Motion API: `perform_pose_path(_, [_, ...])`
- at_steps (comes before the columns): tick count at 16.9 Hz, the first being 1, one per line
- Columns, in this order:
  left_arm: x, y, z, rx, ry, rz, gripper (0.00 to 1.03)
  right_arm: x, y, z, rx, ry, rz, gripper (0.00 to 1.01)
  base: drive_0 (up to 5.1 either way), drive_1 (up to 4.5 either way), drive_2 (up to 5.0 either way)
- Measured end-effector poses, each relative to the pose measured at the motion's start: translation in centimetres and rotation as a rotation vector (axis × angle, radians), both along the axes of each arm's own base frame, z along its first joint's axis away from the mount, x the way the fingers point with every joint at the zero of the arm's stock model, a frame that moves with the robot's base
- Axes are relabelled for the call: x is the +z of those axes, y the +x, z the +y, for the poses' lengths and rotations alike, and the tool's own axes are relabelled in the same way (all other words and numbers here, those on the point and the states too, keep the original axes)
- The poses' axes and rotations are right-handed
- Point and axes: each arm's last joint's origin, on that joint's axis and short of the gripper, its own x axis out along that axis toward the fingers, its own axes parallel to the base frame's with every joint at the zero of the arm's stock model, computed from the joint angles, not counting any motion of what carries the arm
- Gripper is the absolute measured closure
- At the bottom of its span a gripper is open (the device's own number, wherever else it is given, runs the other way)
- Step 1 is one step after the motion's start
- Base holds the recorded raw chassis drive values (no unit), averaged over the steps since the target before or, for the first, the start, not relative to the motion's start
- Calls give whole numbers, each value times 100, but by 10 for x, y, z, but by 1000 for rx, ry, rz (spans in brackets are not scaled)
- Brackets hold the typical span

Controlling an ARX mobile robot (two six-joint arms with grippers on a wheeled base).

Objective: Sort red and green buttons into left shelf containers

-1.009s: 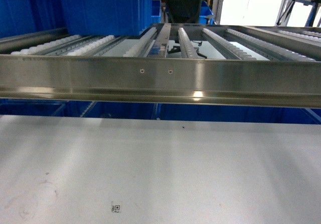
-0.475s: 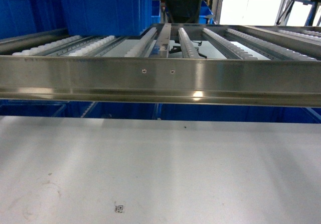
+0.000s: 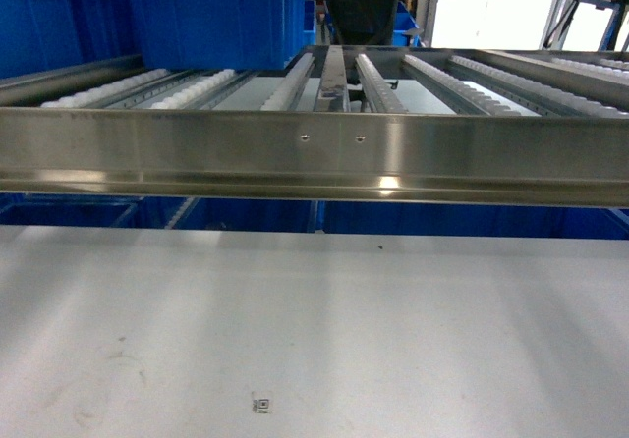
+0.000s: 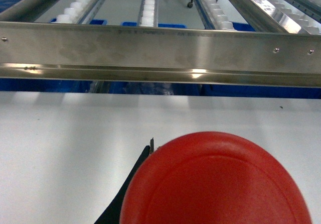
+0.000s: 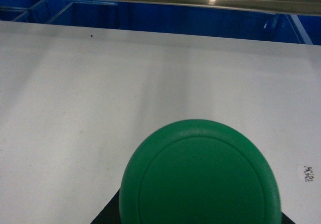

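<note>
Left fingers (image 4: 125,194) grip the red button (image 4: 215,184); right fingers' state cannot be told beneath the green button (image 5: 198,176); blue bins (image 3: 211,21) at 11 o'clock.

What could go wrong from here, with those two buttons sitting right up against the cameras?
1. The steel rail runs across the front of the shelf; an arm lifting toward the blue bin might hit it.
2. The red button and green button fill the wrist views, hiding the grip, so a slip might go unnoticed.
</note>
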Motion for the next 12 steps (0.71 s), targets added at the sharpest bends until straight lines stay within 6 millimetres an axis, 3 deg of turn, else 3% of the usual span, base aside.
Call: perform_pose_path(12, [0, 0, 0, -1, 0, -1, 77, 0, 0, 0, 0, 0, 0, 75, -483, 149, 341])
